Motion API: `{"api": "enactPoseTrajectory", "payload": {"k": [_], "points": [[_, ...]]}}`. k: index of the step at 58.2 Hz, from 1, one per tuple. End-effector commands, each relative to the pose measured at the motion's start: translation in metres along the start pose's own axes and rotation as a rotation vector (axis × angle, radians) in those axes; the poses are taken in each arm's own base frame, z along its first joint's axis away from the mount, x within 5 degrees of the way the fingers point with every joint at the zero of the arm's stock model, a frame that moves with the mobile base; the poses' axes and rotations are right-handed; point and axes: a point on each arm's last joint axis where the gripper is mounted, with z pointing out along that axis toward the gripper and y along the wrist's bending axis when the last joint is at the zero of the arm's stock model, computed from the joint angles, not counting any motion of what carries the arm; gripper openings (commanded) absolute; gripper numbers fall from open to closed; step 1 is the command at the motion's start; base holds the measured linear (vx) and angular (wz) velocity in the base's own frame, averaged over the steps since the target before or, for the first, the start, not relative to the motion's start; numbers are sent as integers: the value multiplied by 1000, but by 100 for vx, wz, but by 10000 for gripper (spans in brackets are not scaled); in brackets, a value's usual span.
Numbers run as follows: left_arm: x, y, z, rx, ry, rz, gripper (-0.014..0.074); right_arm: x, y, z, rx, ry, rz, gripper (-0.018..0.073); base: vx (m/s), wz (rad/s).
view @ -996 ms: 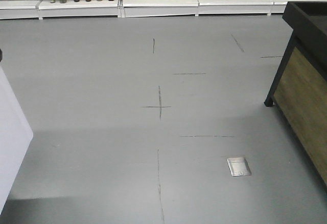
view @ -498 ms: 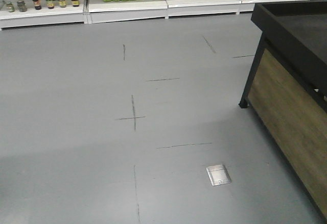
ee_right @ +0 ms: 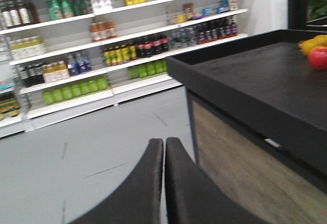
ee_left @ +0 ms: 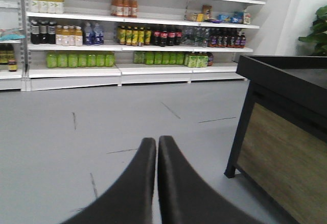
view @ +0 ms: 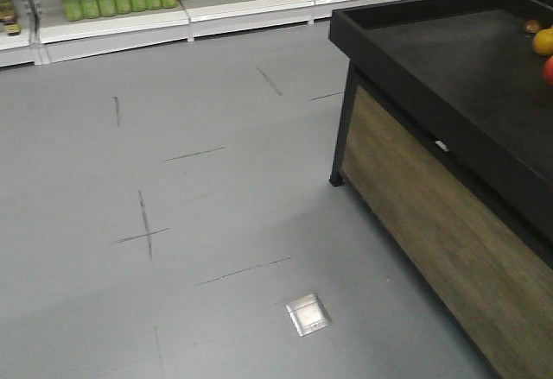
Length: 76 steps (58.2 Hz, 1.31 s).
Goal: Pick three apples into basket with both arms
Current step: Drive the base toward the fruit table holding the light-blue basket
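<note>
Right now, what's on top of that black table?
A red apple and orange-yellow fruit sit at the far right of the black table; the rest showing is bare. Anything further right is cut off.

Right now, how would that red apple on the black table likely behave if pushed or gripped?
The apple looks round, so a nudge would probably roll it across the flat table top. Its skin seems smooth, so it might slip in a loose grip. The raised rim would likely stop it.

Stand (view: 449, 60) right; shelves (view: 112, 21) behind; apple (ee_right: 318, 58) on stand, far right; floor plate (view: 308, 314) left of stand.
</note>
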Motion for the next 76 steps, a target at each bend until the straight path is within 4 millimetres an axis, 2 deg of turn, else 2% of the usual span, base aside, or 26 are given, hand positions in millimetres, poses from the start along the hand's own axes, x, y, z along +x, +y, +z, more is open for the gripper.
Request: {"api": "enactPoseTrajectory", "payload": {"k": [1, 76], "points": [[-15, -3, -3, 22, -107, -10, -6, -3, 1, -1, -14, -73, -19, -5, 22, -47], [-15, -3, -3, 22, -107, -10, -6, -3, 1, -1, -14, -73, -19, -5, 16, -59]]}}
